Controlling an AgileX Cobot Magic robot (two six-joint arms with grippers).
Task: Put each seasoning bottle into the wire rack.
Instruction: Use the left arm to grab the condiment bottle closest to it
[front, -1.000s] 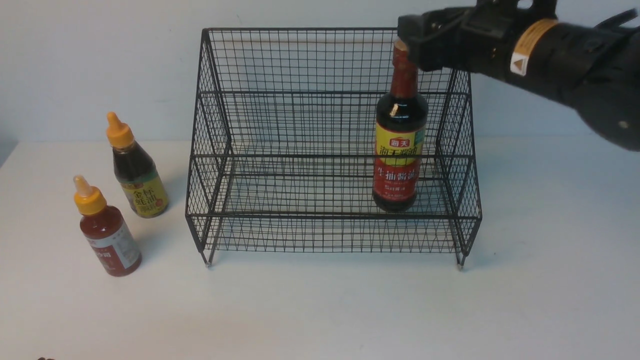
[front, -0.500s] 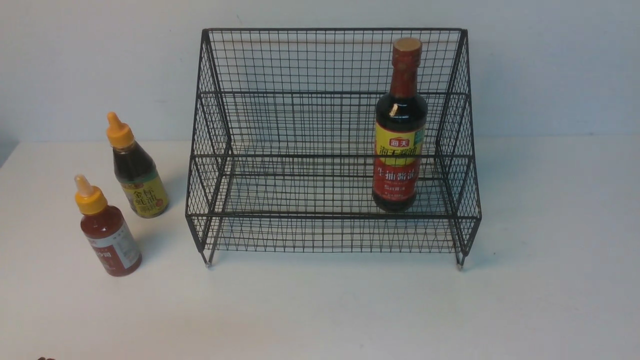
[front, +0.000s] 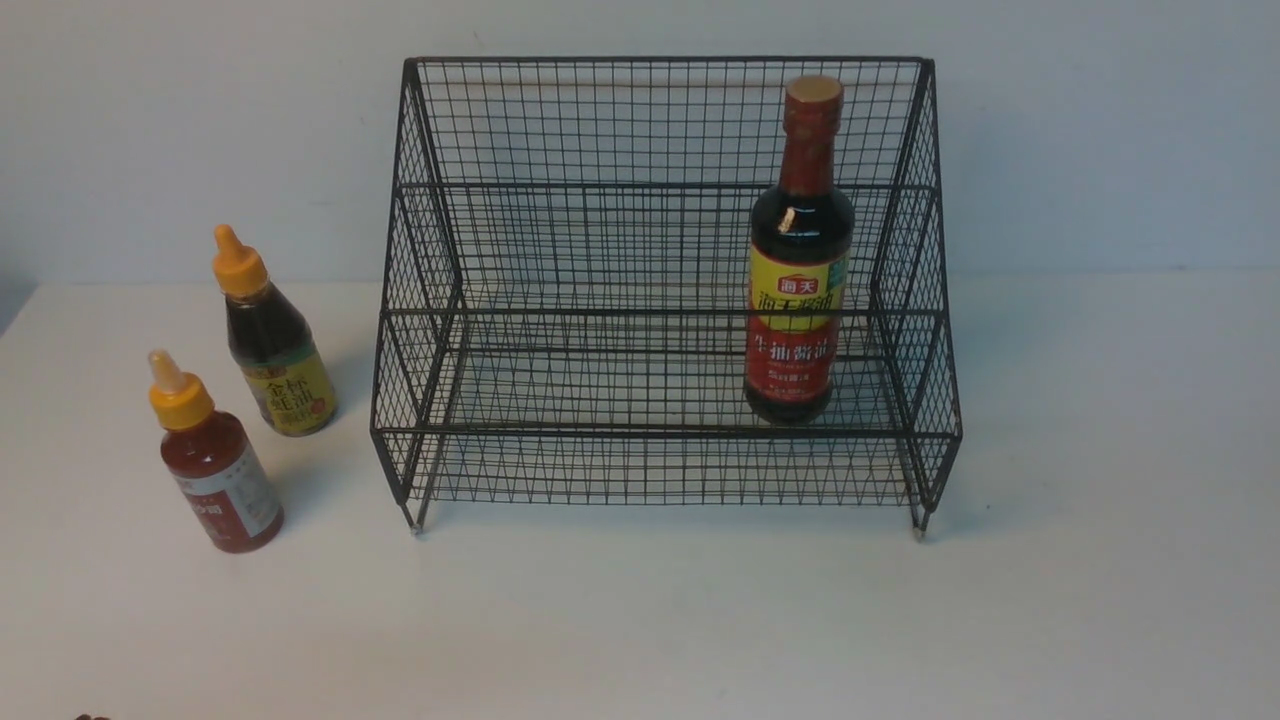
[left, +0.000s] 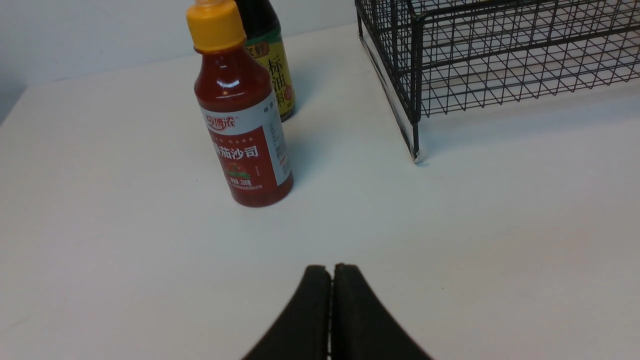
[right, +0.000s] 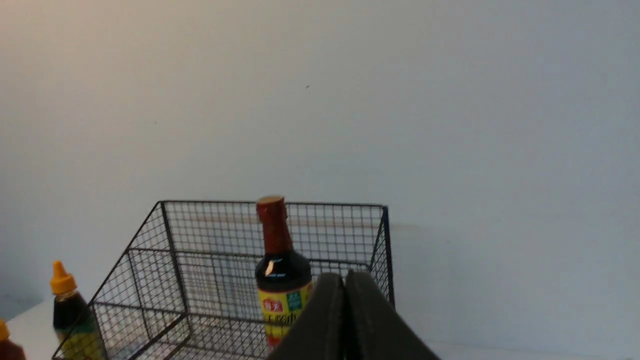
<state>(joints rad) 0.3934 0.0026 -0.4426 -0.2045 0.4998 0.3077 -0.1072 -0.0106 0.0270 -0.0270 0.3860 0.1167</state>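
The tall dark bottle (front: 800, 250) with a brown cap stands upright on the right side of the black wire rack (front: 660, 120); the right wrist view shows that bottle (right: 280, 270) and the rack (right: 225, 230) from a distance. On the table left of the rack stand the red-sauce bottle (front: 212, 465) and, behind it, the dark yellow-label bottle (front: 272, 340). Neither arm appears in the front view. My left gripper (left: 331, 267) is shut and empty, low over the table, with the red-sauce bottle (left: 240, 115) ahead of it. My right gripper (right: 344, 275) is shut and empty, away from the rack.
White tabletop (front: 640, 620) stretches in front of the rack and to its right. A pale wall (front: 200, 120) stands close behind the rack. The rack's front-left foot (left: 415, 157) rests near the red-sauce bottle.
The right arm, which hung open at the tall bottle's cap a second ago, has left the front view and its gripper has shut. The bottles and the rack have stayed put.
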